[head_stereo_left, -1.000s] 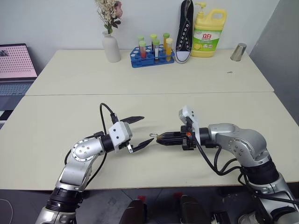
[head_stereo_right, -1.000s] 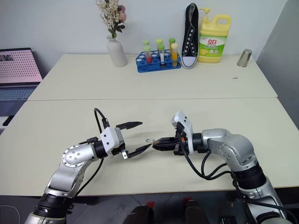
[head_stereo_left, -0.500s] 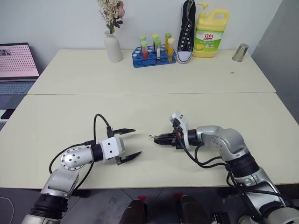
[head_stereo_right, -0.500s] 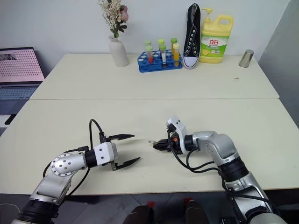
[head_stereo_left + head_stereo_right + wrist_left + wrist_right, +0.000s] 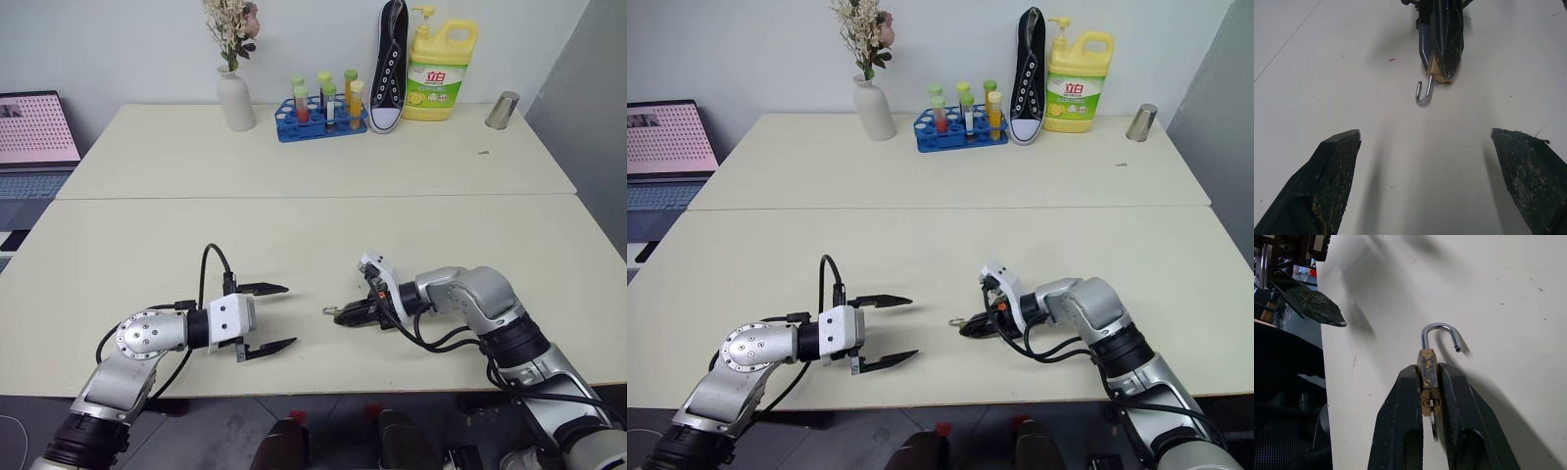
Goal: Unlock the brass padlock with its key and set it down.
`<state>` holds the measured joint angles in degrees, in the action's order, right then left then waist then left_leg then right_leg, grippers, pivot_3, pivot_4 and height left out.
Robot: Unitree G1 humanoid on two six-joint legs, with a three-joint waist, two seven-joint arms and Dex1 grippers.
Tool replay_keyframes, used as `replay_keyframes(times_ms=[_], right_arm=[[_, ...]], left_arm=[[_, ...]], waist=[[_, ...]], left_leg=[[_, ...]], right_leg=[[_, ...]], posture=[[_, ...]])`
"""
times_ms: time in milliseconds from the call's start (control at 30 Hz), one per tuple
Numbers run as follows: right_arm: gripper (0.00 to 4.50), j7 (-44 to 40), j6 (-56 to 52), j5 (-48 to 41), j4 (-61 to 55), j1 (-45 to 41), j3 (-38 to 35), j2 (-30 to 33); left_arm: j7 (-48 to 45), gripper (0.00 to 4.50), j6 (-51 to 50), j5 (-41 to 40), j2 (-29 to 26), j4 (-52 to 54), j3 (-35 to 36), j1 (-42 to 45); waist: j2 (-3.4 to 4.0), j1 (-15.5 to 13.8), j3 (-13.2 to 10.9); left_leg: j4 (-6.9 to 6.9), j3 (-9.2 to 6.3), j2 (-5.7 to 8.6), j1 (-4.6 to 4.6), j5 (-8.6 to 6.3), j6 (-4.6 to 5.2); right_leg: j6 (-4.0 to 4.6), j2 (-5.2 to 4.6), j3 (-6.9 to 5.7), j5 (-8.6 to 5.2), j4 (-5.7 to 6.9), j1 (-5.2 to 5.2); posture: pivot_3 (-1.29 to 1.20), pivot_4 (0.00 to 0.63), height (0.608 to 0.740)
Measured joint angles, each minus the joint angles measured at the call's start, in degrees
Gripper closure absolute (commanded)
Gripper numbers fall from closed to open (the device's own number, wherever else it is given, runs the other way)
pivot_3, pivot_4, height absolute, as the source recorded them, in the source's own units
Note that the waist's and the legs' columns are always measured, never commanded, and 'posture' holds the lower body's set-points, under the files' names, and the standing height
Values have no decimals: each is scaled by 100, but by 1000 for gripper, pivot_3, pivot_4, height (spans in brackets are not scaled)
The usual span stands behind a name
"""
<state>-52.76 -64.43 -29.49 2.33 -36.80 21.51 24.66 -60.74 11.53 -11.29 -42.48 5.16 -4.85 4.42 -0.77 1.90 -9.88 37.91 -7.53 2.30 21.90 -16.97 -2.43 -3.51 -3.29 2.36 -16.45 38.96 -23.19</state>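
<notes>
Clamped between the black fingers of the right gripper, the tiny golden-brass padlock is held low over the near table, its silvery shackle swung free. The left gripper, nearby to the left, is spread wide and empty. If released from a tilt, the padlock could be tipped or rolled, its hooked shackle catching a finger.

**Padlock open, pinched in my right tool**

I see the brass padlock clamped edge-on between the two black fingers of my right tool, low over the pale worktop. Its small golden body is scuffed and dark-spotted. The thin silvery shackle stands swung open, its free end clear of the body. A key sits in the keyhole end, between the fingers.
</notes>
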Motion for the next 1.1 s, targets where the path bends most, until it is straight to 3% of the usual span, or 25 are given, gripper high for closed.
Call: replay_keyframes(times_ms=[300, 600, 900, 1100], right_arm=[[1471, -53, -22, -76, -500, 38, 165, 302], [1471, -215, 1382, 671, -1397, 517, 365, 1640], [1471, -618, 2606, 667, -2763, 1825, -1250, 2895], [1471, -831, 2675, 436, -3258, 2314, -1652, 3155]], left_arm=[[-18, 0, -156, -27, 56, 92, -54, 60], [157, 0, -1316, -426, 120, 660, -42, 53], [75, 0, -1989, -526, -319, 1156, 95, -33], [-116, 0, -2390, -680, -438, 1278, 133, 116]], waist=[[1, -15, 3], [-2, -27, 4], [-2, -17, 3], [-3, -7, 2]], left_leg=[[4, -3, -1, -1, 0, 0], [5, -3, 0, 1, 0, 1], [1, 1, -4, 5, 0, 1], [3, 6, -5, 1, 0, 1]], right_leg=[[0, -1, -2, 0, 1, 4], [-2, -9, -6, -1, -1, 8], [-2, 2, -4, -1, -4, 6], [-2, 10, -2, -1, -3, 10]], posture=[[0, 150, 740], [0, 150, 740], [0, 150, 740], [0, 150, 740]])
